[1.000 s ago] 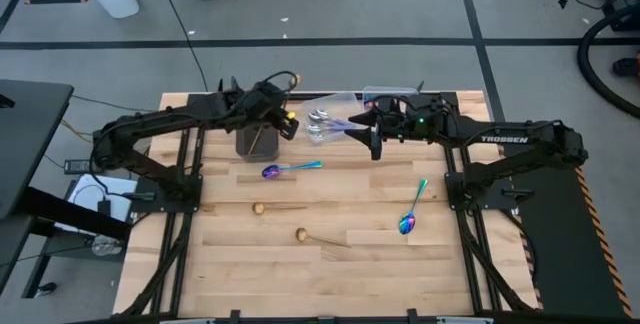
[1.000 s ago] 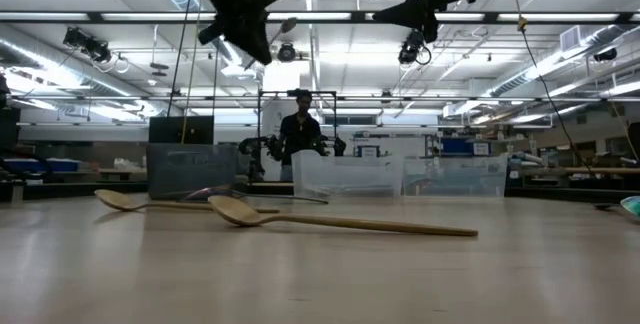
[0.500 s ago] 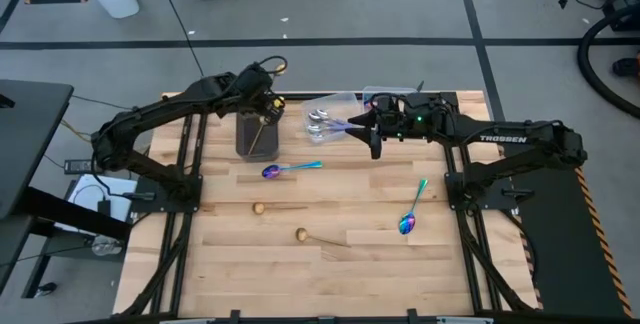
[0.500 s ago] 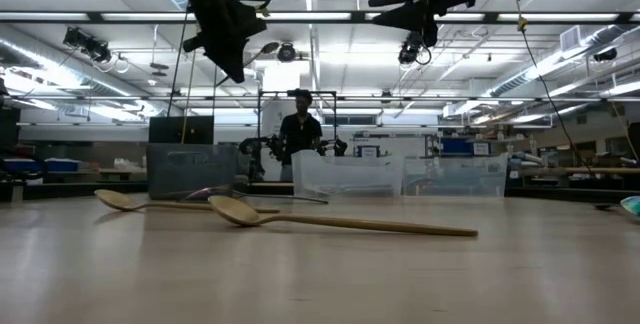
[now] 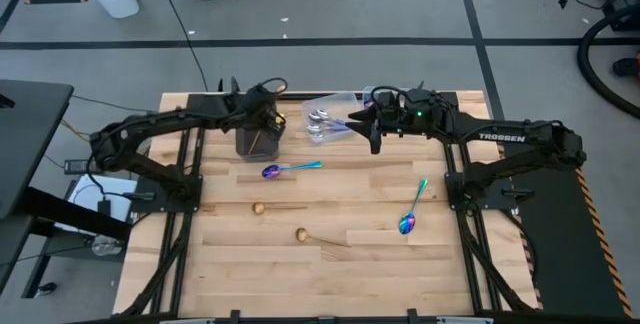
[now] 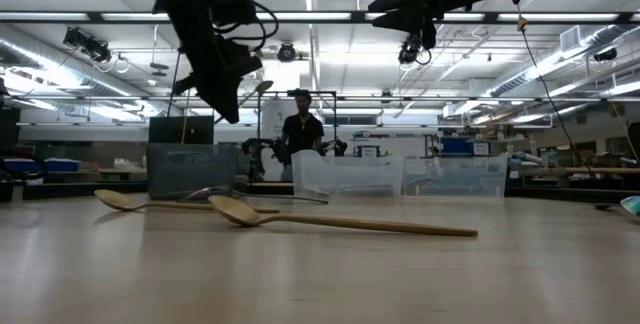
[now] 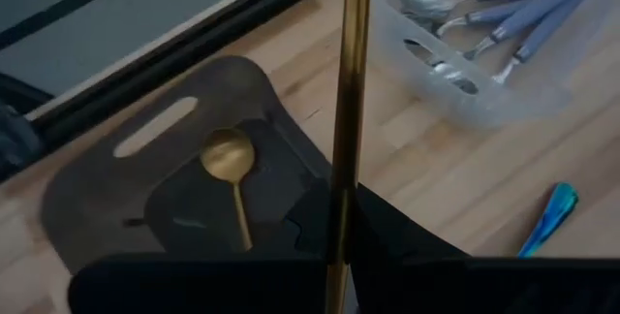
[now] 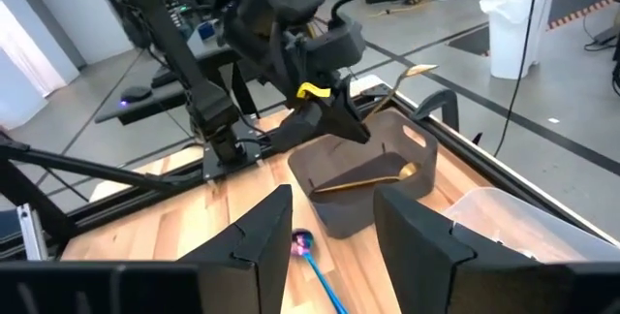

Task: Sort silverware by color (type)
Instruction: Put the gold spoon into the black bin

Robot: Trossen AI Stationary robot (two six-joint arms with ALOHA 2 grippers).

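My left gripper (image 5: 268, 122) is shut on a gold spoon (image 7: 347, 81) above the dark bin (image 5: 255, 142). One gold spoon (image 7: 229, 164) lies in the bin. My right gripper (image 5: 372, 132) is open and empty, hovering beside the clear container (image 5: 326, 122) that holds silver spoons (image 7: 484, 14). Two rainbow spoons (image 5: 291, 169) (image 5: 412, 209) and two wooden spoons (image 5: 274, 207) (image 5: 320, 238) lie flat on the table. My left gripper pinches the gold spoon's handle (image 7: 339, 227) between its two fingers, which lie across it. The spoon is lifted clear over the dark bin. It slants up from the fingers, bowl end (image 8: 418, 70) highest.
A second clear container (image 6: 455, 176) stands at the far edge under the right arm. A person (image 6: 300, 129) stands in the room beyond the table. The near half of the wooden table (image 5: 350, 284) holds only the loose spoons.
My left gripper has carried the gold spoon toward the table's left edge, from beside the clear container to over the dark bin, and has come down lower. It stays shut on the spoon.
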